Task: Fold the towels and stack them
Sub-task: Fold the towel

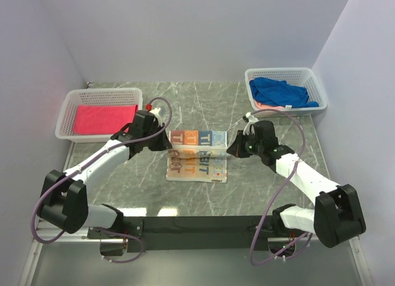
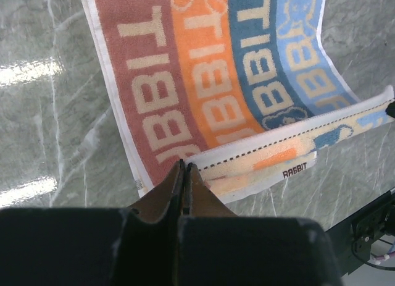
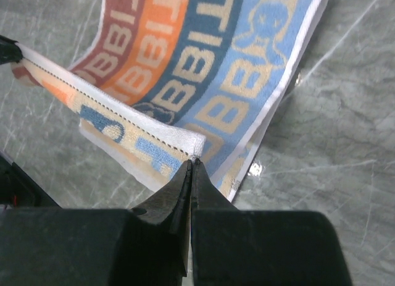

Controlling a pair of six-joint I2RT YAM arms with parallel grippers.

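Top view, printed towel (image 1: 197, 156): lies in the middle of the desk (image 1: 185, 100), with bare desk on all four sides.
Top view, tools: the left tool (image 1: 165, 141) and the right tool (image 1: 231, 149) are at its left and right edges.
Top view, left basket (image 1: 68, 116): at the far left edge of the desk; it holds a flat pink towel (image 1: 105, 118).
Top view, right basket (image 1: 318, 88): in the far right corner; it holds a crumpled blue towel (image 1: 281, 91) on top of a salmon towel (image 1: 268, 105).
Left wrist view, left tool (image 2: 185, 168): pinched tight on one corner of the white hemmed edge, which is raised above the flat part.
Right wrist view, right tool (image 3: 192, 165): closed narrow on the other corner of this hem; the hem runs straight towards the left tool.
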